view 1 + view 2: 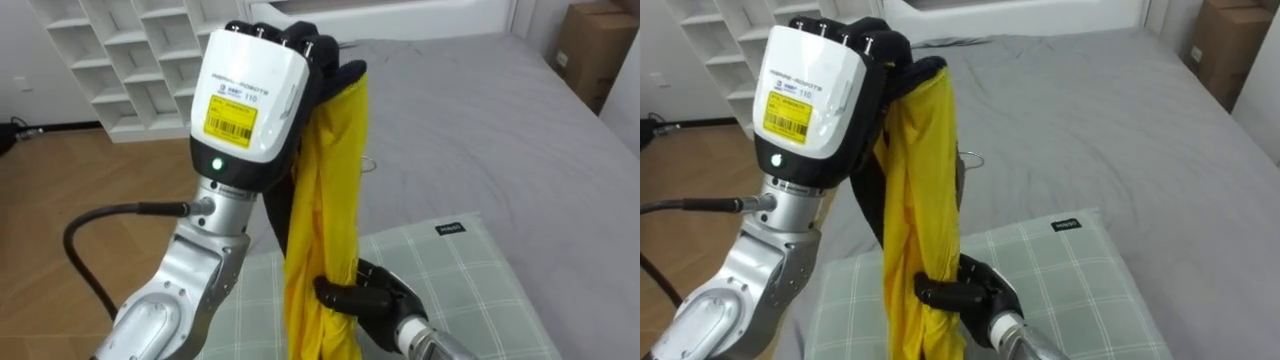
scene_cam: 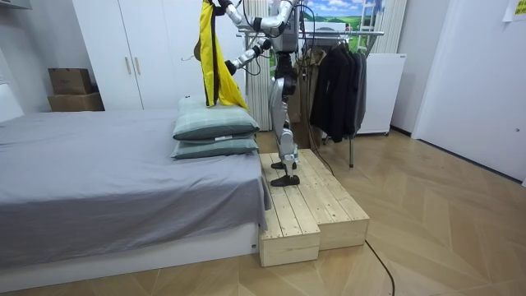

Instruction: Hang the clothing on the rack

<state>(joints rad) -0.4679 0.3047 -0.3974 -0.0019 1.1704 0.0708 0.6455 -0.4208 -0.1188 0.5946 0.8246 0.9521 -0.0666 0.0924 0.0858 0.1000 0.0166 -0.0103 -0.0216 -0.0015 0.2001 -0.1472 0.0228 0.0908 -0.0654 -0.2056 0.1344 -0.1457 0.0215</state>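
The left hand (image 1: 815,95) is raised, its dark fingers curled over the top of a yellow garment (image 1: 925,200) with black edging that hangs straight down. Lower, the right hand (image 1: 965,295) closes on the cloth. Beneath lies a green checked pillow (image 1: 1070,280) on the grey bed (image 1: 1090,120). A white cubby shelf (image 1: 730,40) stands beyond.

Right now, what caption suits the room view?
Robot on pale wooden platform holds long yellow cloth garment in left hand, right hand closing on it.

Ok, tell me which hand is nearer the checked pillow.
Right. The right hand is closing on the yellow garment low, just over the pillow; the left hand holds the garment's top, raised well above it.
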